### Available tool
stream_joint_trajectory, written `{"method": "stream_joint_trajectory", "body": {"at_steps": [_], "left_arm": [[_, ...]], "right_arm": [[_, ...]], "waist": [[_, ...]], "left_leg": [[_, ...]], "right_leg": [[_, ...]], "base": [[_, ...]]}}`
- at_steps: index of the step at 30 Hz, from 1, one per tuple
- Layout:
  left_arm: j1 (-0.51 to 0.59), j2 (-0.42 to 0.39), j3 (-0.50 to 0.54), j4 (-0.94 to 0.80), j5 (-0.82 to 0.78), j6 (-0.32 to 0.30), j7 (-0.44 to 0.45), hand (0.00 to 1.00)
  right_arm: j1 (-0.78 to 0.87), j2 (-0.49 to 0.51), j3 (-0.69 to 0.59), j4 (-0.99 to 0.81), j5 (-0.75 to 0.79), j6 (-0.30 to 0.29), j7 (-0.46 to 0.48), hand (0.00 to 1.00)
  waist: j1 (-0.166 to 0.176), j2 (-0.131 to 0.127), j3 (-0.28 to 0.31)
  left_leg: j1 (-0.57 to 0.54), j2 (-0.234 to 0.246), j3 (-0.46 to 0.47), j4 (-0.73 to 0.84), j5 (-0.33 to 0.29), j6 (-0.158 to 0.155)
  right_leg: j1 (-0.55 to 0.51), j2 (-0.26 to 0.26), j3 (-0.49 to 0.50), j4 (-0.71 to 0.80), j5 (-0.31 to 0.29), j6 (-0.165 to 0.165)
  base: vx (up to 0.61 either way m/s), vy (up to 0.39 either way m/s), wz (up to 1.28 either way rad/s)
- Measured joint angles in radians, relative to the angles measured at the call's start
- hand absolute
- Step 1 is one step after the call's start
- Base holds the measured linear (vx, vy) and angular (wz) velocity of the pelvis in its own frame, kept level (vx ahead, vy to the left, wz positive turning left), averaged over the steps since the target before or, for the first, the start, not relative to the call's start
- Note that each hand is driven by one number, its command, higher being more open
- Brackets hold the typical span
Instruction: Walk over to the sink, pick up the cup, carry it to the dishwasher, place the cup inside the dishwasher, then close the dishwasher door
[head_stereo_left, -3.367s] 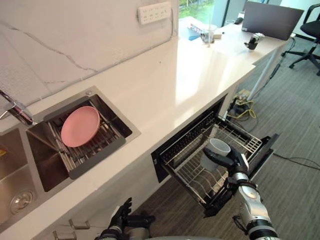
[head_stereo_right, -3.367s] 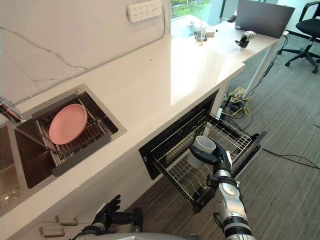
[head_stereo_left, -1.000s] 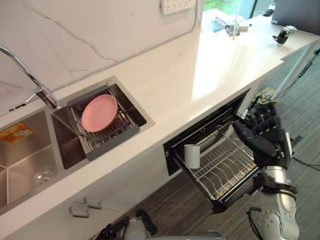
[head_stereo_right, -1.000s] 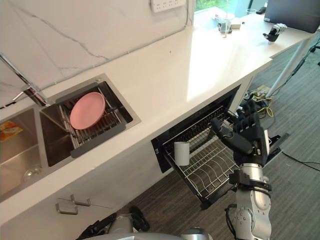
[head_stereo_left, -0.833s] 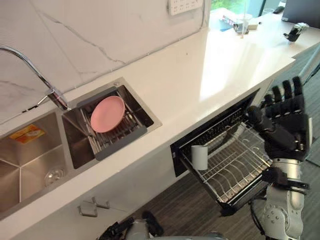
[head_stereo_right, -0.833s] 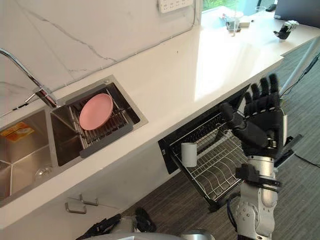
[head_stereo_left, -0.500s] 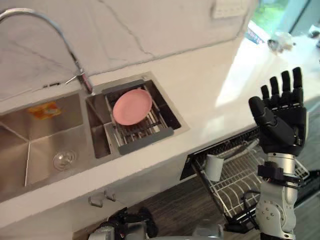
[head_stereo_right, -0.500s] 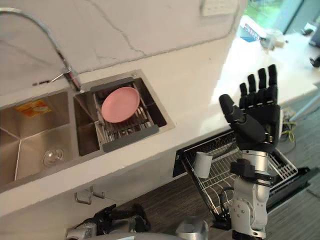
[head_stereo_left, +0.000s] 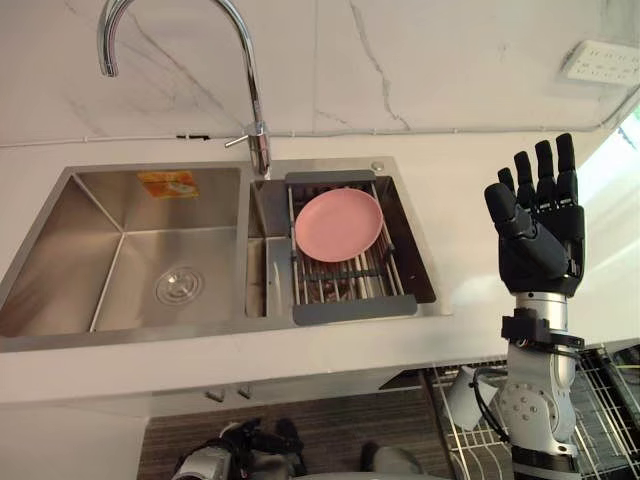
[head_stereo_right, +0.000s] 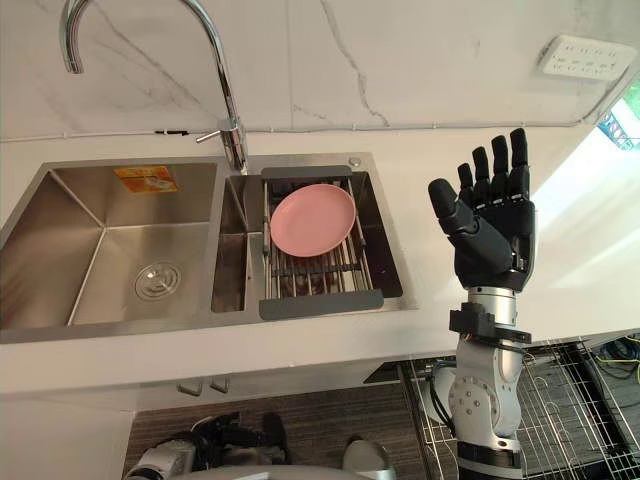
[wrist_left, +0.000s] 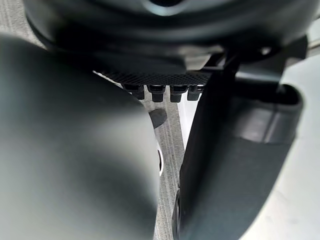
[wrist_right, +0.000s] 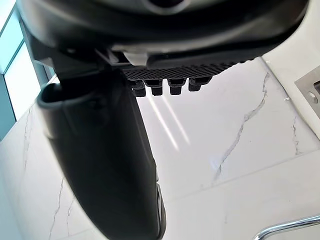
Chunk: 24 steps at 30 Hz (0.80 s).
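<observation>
The right hand (head_stereo_right: 488, 235) is held up before the counter (head_stereo_right: 560, 250), its fingers straight and spread, with nothing gripped. The left hand (wrist_left: 165, 30) is open and empty. The cup (head_stereo_left: 460, 400) is seen in the dishwasher rack (head_stereo_right: 572, 402), partly hidden by the right forearm.

Head stereo pair looking down on sink (head_stereo_left: 100, 215), wrist cameras close behind fingers (wrist_right: 155, 89)

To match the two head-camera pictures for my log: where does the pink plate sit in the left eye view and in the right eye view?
Left eye view: the pink plate is just right of centre, on the rack.
Right eye view: the pink plate is at about the centre, on the same rack.
Shared landmark: the faucet stands just left of the plate in both.
</observation>
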Motion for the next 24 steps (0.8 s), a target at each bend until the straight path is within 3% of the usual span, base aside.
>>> {"method": "stream_joint_trajectory", "body": {"at_steps": [1,6,11,15,20,24], "left_arm": [[0.016,-0.016,0.02,0.031,-0.026,0.001,-0.01,1.0],[0.02,-0.015,0.021,0.034,-0.029,0.001,-0.01,1.0],[0.036,-0.015,0.056,0.037,-0.107,0.004,-0.01,1.0],[0.054,-0.012,0.104,0.045,-0.218,0.025,0.008,1.0],[0.053,-0.021,0.139,0.061,-0.29,0.038,0.011,1.0],[0.056,-0.018,0.14,0.066,-0.295,0.037,0.014,1.0]], "right_arm": [[0.044,0.004,0.029,0.051,-0.001,0.041,0.08,1.0],[0.044,0.004,0.033,0.055,0.0,0.04,0.08,1.0],[0.045,0.004,0.061,0.106,-0.01,0.047,0.073,1.0],[0.046,0.004,0.051,0.106,-0.049,0.062,-0.002,1.0],[0.052,-0.007,0.007,0.107,-0.274,0.103,-0.094,1.0],[0.04,-0.117,-0.018,0.106,-0.525,0.125,-0.117,1.0]], "waist": [[-0.008,0.024,-0.031],[-0.008,0.026,-0.033],[-0.001,0.038,-0.038],[0.002,0.045,-0.043],[0.028,0.041,-0.044],[0.027,0.033,-0.044]], "left_leg": [[0.026,-0.009,0.001,-0.004,-0.025,-0.014],[0.023,-0.009,-0.002,-0.004,-0.025,-0.014],[0.017,-0.009,-0.012,-0.004,-0.024,-0.014],[-0.005,-0.005,-0.025,-0.002,-0.023,-0.017],[-0.001,0.013,-0.002,0.002,-0.021,-0.021],[0.021,0.025,-0.005,0.002,-0.026,-0.03]], "right_leg": [[0.046,0.0,0.0,-0.035,-0.011,0.01],[0.046,-0.002,-0.004,-0.036,-0.011,0.01],[0.048,-0.007,-0.028,-0.05,-0.013,0.013],[0.037,-0.008,-0.059,-0.06,-0.02,0.005],[0.035,0.0,-0.088,-0.069,0.002,0.012],[0.065,0.009,-0.108,-0.074,0.007,0.011]], "base": [[0.01,-0.003,-0.03],[0.0,0.0,0.01],[0.01,-0.002,0.08],[0.06,-0.023,0.09],[0.08,-0.048,-0.15],[0.05,-0.046,-0.01]]}}
